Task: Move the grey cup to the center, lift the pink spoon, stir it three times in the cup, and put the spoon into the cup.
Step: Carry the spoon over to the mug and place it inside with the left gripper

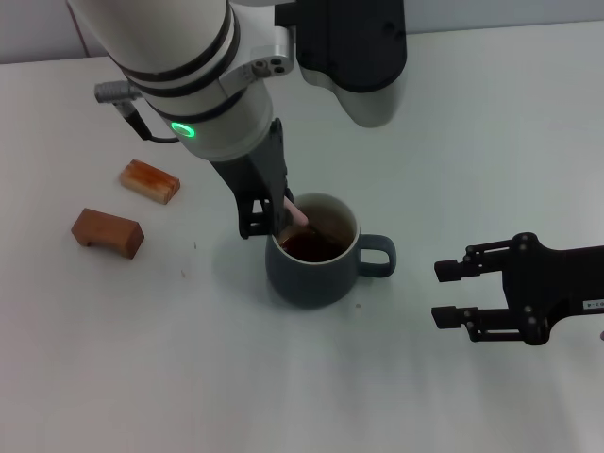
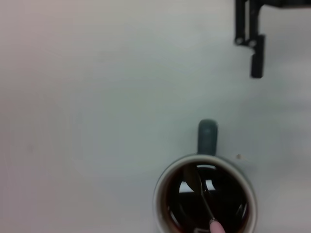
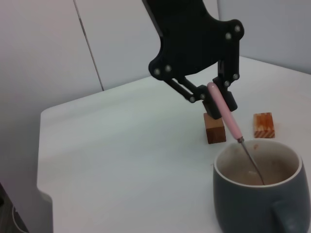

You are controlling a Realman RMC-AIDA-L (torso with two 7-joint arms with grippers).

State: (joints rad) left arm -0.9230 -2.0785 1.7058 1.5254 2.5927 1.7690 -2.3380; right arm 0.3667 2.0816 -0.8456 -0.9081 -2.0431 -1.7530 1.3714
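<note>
While its silver bowl sits down in the brown liquid, the pink spoon (image 3: 224, 110) leans at a slant over the far-left rim of the grey cup (image 1: 316, 269), its pale handle pinched near the top end by the left gripper (image 1: 269, 219). It looks light and stiff, a slim thing with a thin metal neck; the smooth handle could twist or slide between the pads, so the hold high on the handle, well clear of the liquid, seems the right place to keep it. In the left wrist view the neck and bowl (image 2: 201, 187) show inside the cup, but whether the bowl touches the bottom I cannot tell through the dark liquid.

That cup, a rounded blue-grey ceramic mug, stands upright near the middle of the tabletop (image 1: 491, 123), its loop handle (image 1: 377, 256) pointing right. It is likely heavy for its size, hard and breakable, and part full, so any sideways push from the spoon should stay gentle to avoid slopping.

Off to the right, well apart from the cup, the right gripper (image 1: 451, 293) hovers with its fingers spread and nothing between them. At the left of the tabletop lie two brown wooden blocks (image 1: 108, 232), one nearer and one farther (image 1: 149, 180), clear of the work.
</note>
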